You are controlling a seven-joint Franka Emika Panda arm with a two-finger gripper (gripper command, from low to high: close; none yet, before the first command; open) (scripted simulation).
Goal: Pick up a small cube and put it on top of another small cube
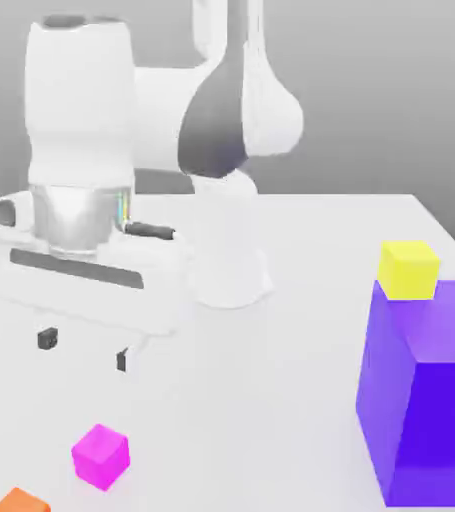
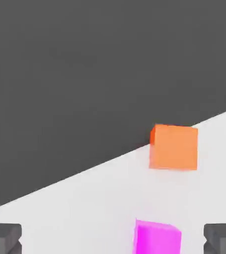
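The small magenta cube lies on the white table near the front, on the exterior view's left. My gripper hangs above and a little behind it, open, with nothing between its dark fingertips. The hand view shows the magenta cube between the two spread fingertips, off-centre toward one of them, with my gripper apart from it. The small yellow cube sits at the exterior view's right, by the top back corner of the purple block. Whether it rests on the block or behind it I cannot tell.
A big purple block stands at the front right of the exterior view. A small orange cube lies at the table's front edge, close to the magenta cube. The arm's white base stands mid-table at the back.
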